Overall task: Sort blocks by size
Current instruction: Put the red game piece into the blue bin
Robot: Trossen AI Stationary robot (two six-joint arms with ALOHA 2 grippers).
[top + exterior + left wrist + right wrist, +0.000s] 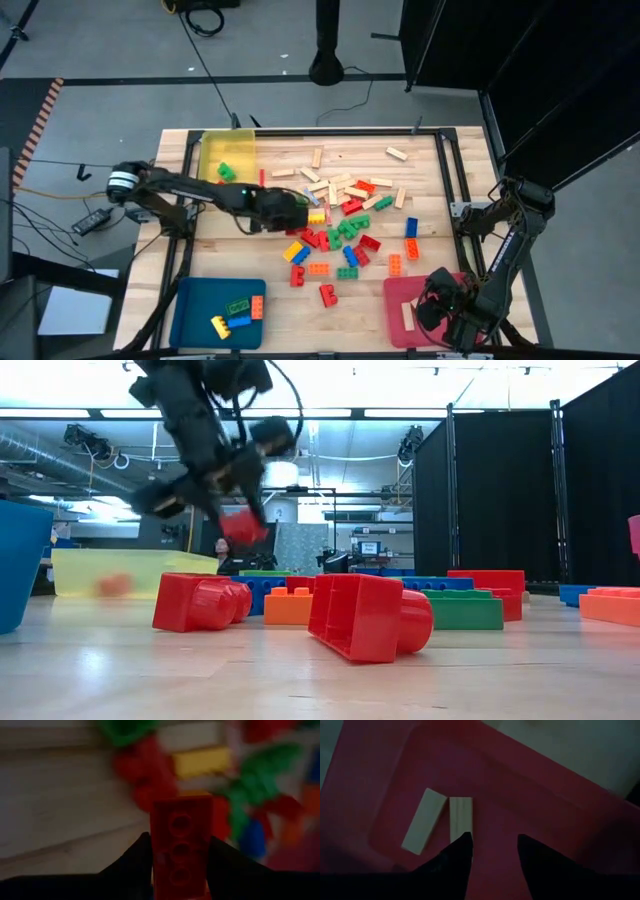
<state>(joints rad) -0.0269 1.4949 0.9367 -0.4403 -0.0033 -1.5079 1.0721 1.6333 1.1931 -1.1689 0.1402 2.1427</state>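
Blocks (pixel 340 225), studded plastic bricks in red, green, blue, yellow and orange with pale wooden bars, lie scattered at the table's centre from above, my left gripper (pixel 300 212) at their nine o'clock edge and my right gripper (pixel 432 305) over the pink flat tray (pixel 396 300) at five o'clock. My left wrist shows my fingers (pixel 132 865) clamped on a red studded brick (pixel 180 840). My right wrist shows my fingers (pixel 457 862) parted, holding nothing, above two pale wooden bars (pixel 461 817) lying in that tray.
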